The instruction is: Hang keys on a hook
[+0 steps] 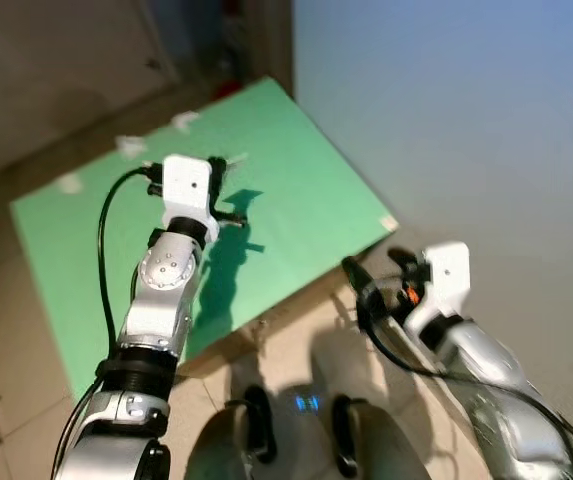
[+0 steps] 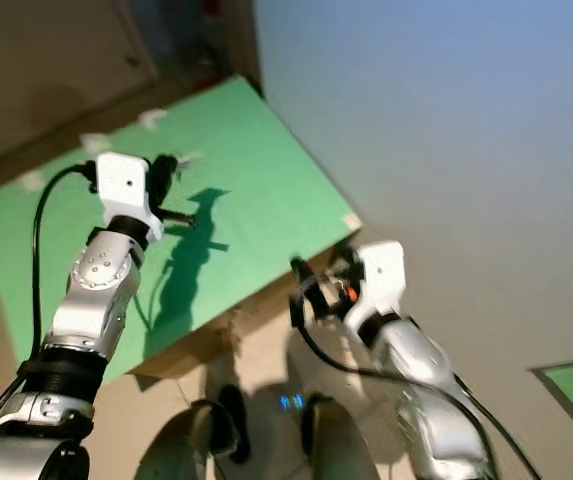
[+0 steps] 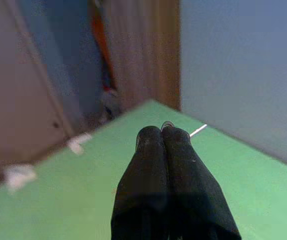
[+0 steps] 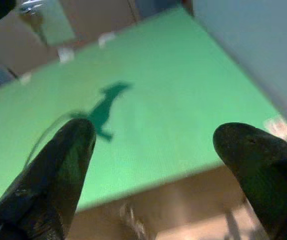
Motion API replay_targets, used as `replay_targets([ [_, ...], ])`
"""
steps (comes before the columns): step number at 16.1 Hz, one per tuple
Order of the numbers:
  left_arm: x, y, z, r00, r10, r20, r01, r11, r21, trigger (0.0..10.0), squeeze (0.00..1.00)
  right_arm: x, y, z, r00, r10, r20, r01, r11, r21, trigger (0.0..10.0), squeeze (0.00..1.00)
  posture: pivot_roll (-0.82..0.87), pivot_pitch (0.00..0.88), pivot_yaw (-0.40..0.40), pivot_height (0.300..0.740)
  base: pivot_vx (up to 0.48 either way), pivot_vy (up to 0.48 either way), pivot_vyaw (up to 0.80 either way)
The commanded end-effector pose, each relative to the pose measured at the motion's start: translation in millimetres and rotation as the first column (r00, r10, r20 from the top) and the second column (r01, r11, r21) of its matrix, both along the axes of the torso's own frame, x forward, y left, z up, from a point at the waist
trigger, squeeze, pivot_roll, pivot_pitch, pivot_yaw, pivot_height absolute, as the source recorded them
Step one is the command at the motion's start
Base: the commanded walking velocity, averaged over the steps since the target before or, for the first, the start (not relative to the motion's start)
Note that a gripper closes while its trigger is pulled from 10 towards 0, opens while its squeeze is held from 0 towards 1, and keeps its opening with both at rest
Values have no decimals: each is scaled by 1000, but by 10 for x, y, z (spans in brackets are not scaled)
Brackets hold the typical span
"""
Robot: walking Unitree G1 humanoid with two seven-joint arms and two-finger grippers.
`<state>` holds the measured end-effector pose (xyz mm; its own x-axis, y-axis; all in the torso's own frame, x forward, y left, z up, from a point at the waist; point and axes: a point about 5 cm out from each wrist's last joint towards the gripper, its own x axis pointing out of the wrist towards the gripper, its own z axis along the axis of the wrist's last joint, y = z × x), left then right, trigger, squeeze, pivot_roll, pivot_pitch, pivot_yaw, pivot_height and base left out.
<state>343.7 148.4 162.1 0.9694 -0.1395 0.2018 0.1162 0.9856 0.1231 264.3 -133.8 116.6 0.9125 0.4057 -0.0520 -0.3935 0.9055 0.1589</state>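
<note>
A green board (image 1: 296, 190) lies flat beside the blue-grey wall, with small white pieces of tape along its far edge. My left gripper (image 1: 224, 185) is raised above the board, shut on the keys (image 4: 31, 15). A bit of the metal ring (image 3: 167, 123) peeks out at the pressed-together fingertips (image 3: 151, 137), and my left arm and gripper cast a dark shadow (image 1: 228, 255) on the board. The nearest white pieces of tape lie beyond and to the left of the gripper. My right gripper (image 1: 374, 268) is held low by the board's near corner, open and empty.
The blue-grey wall (image 1: 466, 120) runs along the right of the board. A wooden door frame (image 3: 148, 55) and a dark corner stand behind the board's far end. Tiled floor (image 1: 286, 350) lies under the board's near edge, by my body.
</note>
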Motion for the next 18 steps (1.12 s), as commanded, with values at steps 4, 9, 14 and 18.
replay_targets([
  [4, -249, 17, -298, 996, -40, -84, 52, 989, 140, 0, 0, 252, 106, -30, 994, -85, 73, 82, 996, 33, 10000, 0, -201, 0, 135, 740, 0, 0, 0],
  [9, -524, -161, -584, 982, -83, -167, 99, 991, 90, 0, 0, 347, 31, -96, 989, -120, 87, 117, 992, 39, 10000, 0, -195, 0, 129, 740, 0, 0, 0],
  [14, -708, -31, -690, 989, 13, -145, -10, 1000, 24, 0, 0, 300, -20, -147, 982, -152, 109, 146, 987, 62, 10000, 0, -209, 0, 129, 740, 0, 0, 0],
  [18, -915, 70, -628, 993, 26, -113, -26, 1000, -1, 0, 0, 115, -334, -194, 954, -253, 160, 251, 967, 31, 10000, 0, -215, 0, 139, 740, 0, 0, 0],
])
